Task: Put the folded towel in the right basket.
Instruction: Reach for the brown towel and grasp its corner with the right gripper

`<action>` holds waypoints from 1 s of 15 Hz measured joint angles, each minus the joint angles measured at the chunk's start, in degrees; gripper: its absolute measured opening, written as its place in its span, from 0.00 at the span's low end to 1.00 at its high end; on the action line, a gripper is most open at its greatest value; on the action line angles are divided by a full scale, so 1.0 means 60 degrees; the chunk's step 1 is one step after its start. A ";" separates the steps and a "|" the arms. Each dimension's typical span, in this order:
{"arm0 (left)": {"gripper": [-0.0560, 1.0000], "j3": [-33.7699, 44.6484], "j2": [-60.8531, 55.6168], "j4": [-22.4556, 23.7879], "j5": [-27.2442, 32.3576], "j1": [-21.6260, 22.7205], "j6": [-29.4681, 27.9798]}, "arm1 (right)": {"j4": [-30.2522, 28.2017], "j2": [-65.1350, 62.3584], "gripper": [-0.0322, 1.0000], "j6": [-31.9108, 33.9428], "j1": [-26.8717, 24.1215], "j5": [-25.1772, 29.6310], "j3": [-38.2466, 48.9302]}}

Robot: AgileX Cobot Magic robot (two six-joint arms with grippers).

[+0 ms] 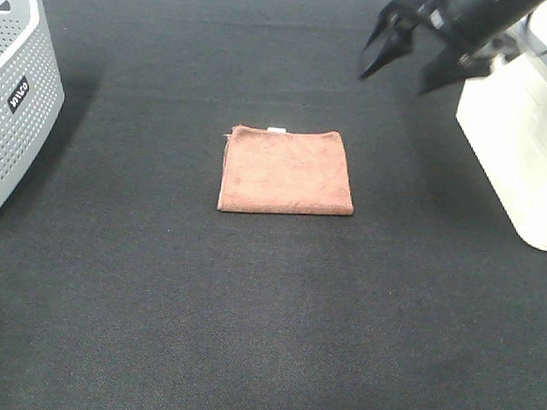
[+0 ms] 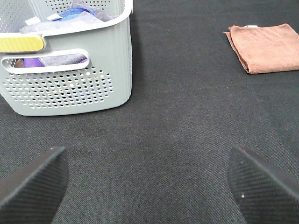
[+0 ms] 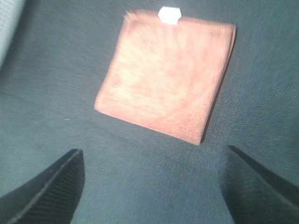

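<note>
The folded brown towel (image 1: pixel 286 171) lies flat on the black table, near the middle. It also shows in the left wrist view (image 2: pixel 264 47) and in the right wrist view (image 3: pixel 167 74), with a small white tag (image 3: pixel 169 14) on one edge. The white right basket (image 1: pixel 532 139) stands at the right edge. My right gripper (image 1: pixel 413 66) is open and empty, in the air beyond the towel's far right corner, next to the right basket. My left gripper (image 2: pixel 149 184) is open and empty, high over bare cloth near the grey basket; it is out of the high view.
A grey perforated basket (image 1: pixel 8 102) stands at the left edge; in the left wrist view (image 2: pixel 70 88) it holds several cloths. The black table cloth (image 1: pixel 264 336) runs from the towel to the near edge.
</note>
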 joint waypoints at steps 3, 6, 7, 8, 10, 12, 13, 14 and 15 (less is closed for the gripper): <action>0.88 0.0000 0.0000 0.0000 0.0000 0.0000 0.0000 | 0.0277 0.1795 0.75 0.0000 0.0000 0.0621 -0.1155; 0.88 0.0000 0.0000 0.0000 0.0000 0.0000 0.0000 | 0.0315 0.3170 0.75 0.0000 0.0000 0.0764 -0.2168; 0.88 0.0000 0.0000 0.0000 0.0000 0.0000 0.0000 | 0.0325 0.3562 0.75 0.0000 0.0000 0.0764 -0.2511; 0.88 0.0000 0.0000 0.0000 0.0000 0.0000 0.0000 | 0.0344 0.3915 0.75 0.0000 0.0000 0.0764 -0.2807; 0.88 0.0000 0.0000 0.0000 0.0000 0.0000 0.0000 | 0.0353 0.4278 0.75 0.0000 0.0000 0.0745 -0.3104; 0.88 0.0000 0.0000 0.0000 0.0000 0.0000 0.0000 | 0.0325 0.4841 0.75 0.0000 0.0000 0.0583 -0.3543; 0.88 0.0000 0.0000 0.0000 0.0000 0.0000 0.0000 | 0.0296 0.5090 0.75 0.0000 0.0000 0.0315 -0.3724; 0.88 0.0000 0.0000 0.0000 0.0000 0.0000 0.0000 | 0.0239 0.5185 0.75 0.0000 0.0000 0.0076 -0.3762; 0.88 0.0000 0.0000 0.0000 0.0000 0.0000 0.0000 | 0.0172 0.5243 0.75 0.0000 0.0000 -0.0162 -0.3762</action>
